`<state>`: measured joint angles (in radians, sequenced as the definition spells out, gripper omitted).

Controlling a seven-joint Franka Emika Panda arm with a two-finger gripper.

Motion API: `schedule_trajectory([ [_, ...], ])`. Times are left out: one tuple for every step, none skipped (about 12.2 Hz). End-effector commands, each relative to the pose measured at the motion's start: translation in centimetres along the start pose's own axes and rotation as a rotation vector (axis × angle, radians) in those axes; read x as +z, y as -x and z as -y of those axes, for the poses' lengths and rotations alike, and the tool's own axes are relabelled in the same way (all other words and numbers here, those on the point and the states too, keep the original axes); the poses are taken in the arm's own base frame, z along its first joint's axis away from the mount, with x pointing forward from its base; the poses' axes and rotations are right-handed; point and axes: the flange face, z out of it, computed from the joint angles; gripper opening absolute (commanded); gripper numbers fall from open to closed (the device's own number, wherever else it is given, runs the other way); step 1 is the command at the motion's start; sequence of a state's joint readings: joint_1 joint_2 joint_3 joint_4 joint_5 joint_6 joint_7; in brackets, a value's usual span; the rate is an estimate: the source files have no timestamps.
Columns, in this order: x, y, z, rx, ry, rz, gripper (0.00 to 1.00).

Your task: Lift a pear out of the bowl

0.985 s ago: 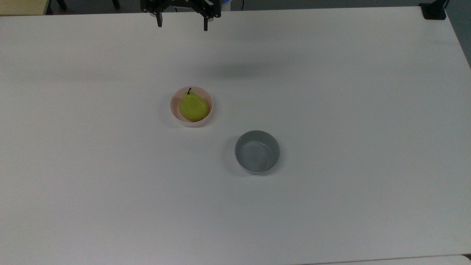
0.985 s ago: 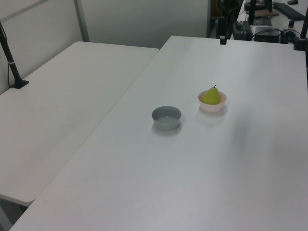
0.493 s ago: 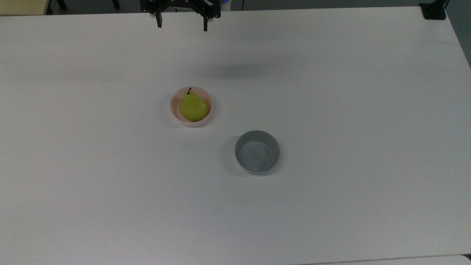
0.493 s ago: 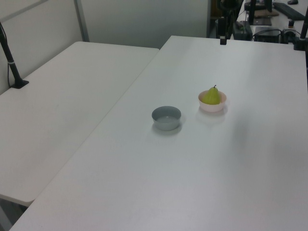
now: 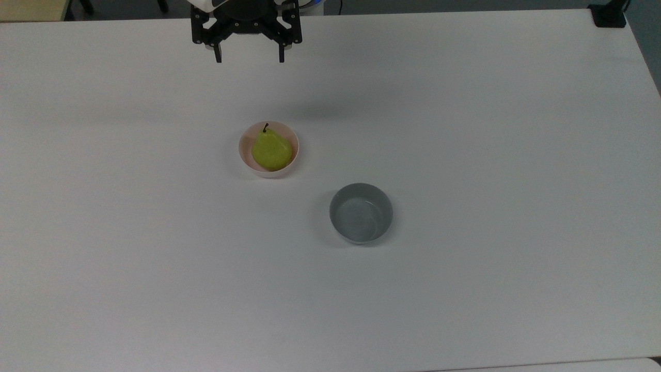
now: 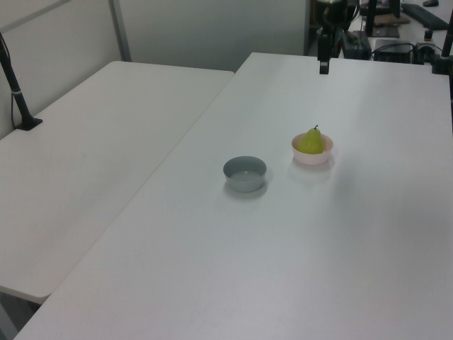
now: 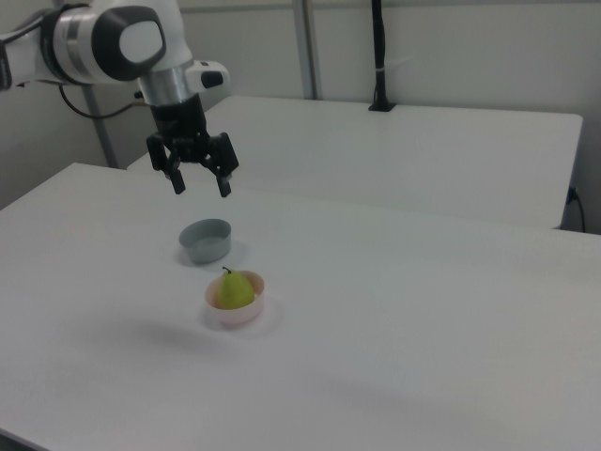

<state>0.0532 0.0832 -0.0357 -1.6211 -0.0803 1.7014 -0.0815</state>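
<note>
Pincer (image 5: 248,58) status: fingers spread wide, nothing between them, pointing down above the white table (image 5: 465,129). Against the frames from a second and half a second earlier, more of the black hand is now in the top view, and its fingertips sit nearer the pink bowl (image 5: 268,150); the right view puts the hand (image 7: 198,183) high in the air, well clear of everything on the table. Judgement: the approach has begun, but the pick itself has not; the pincer must yet travel across to the bowl and descend before any closing.

Pear (image 5: 271,151) location: inside the pink bowl, well apart from the pincer, below it in the top view and slightly to the top view's right of the gap between the fingers. Neither pear nor bowl has shifted across the earlier frames.

Pear appearance: yellow-green, with a short dark stem (image 5: 265,127) directed toward the pincer's side of the table in the top view. It fills most of the bowl and, in the right view, stands above the rim (image 7: 235,288).

Grey bowl (image 5: 361,213): empty, farther from the pincer than the pink one, apart from it.
</note>
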Motion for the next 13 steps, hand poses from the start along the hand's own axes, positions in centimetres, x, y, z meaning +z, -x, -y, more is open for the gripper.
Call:
schedule_trajectory([
  [3.3, -0.4, -0.3, -0.076, -0.016, 0.003, 1.0],
  [4.7, -0.9, -0.2, -0.093, -0.016, 0.005, 1.0],
  [6.3, -1.6, -0.1, -0.1, -0.016, 0.008, 1.0],
  [8.2, -2.4, 0.1, -0.105, -0.014, 0.012, 1.0],
  [9.3, -2.7, 0.2, -0.107, -0.012, 0.011, 1.0],
  [10.6, -3.0, 0.4, -0.111, -0.011, 0.014, 1.0],
  [12.2, -3.2, 0.6, -0.115, -0.011, 0.012, 1.0],
  [13.2, -3.2, 0.8, -0.117, -0.011, 0.015, 1.0],
  [14.3, -3.3, 1.1, -0.121, -0.012, 0.024, 1.0],
  [15.7, -3.2, 1.3, -0.13, -0.004, 0.037, 1.0],
  [16.3, -3.1, 1.4, -0.134, 0.0, 0.041, 1.0],
  [17.0, -3.0, 1.4, -0.135, 0.001, 0.045, 1.0],
  [17.6, -3.0, 1.5, -0.137, 0.002, 0.048, 1.0],
])
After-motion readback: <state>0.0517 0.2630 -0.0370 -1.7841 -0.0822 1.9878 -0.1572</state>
